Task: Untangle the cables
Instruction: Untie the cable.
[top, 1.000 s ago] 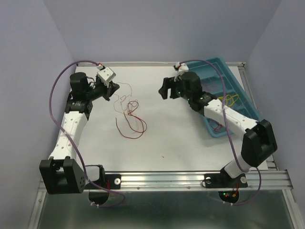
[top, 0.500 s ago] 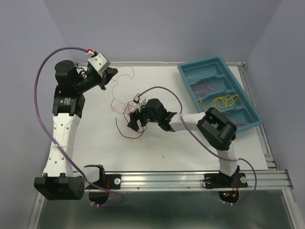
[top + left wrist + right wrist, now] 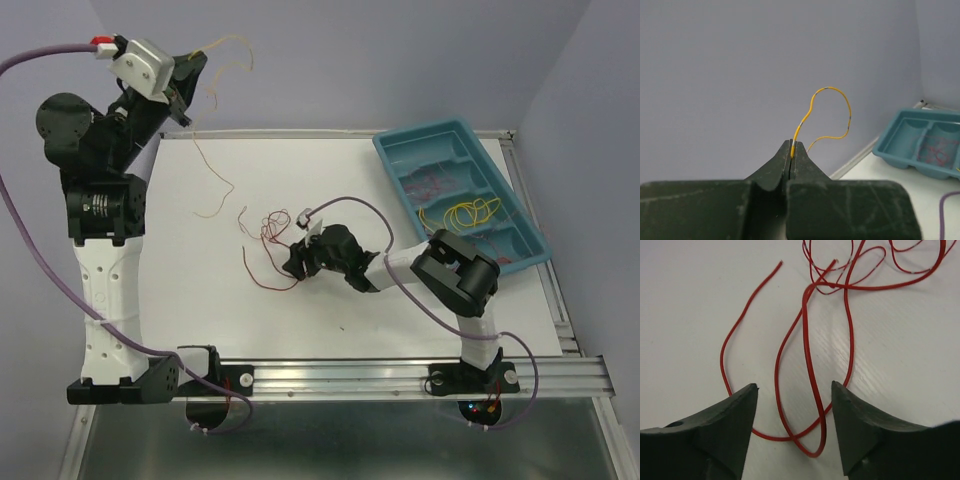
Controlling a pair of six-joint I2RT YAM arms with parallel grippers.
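Observation:
My left gripper (image 3: 192,68) is raised high above the table's far left corner, shut on a thin yellow-orange cable (image 3: 832,89). That strand (image 3: 214,168) hangs from the jaws down to the table, and its upper part loops above the fingers. Red cables (image 3: 268,228) lie in a loose tangle on the white table, left of centre. My right gripper (image 3: 297,262) sits low at the tangle's right side. In the right wrist view it (image 3: 794,387) is open, with red loops (image 3: 810,365) lying on the table between its fingertips, not pinched.
A teal divided tray (image 3: 392,152) stands at the back right, holding yellow strands (image 3: 462,214) and red strands (image 3: 432,184); it also shows in the left wrist view (image 3: 900,145). Purple arm cables arc over both arms. Grey walls enclose the table.
My left arm has risen steeply, drawing the yellow-orange cable up out of the tangle. My right arm swung from the tray to the red tangle and lowered, its jaws narrowing.

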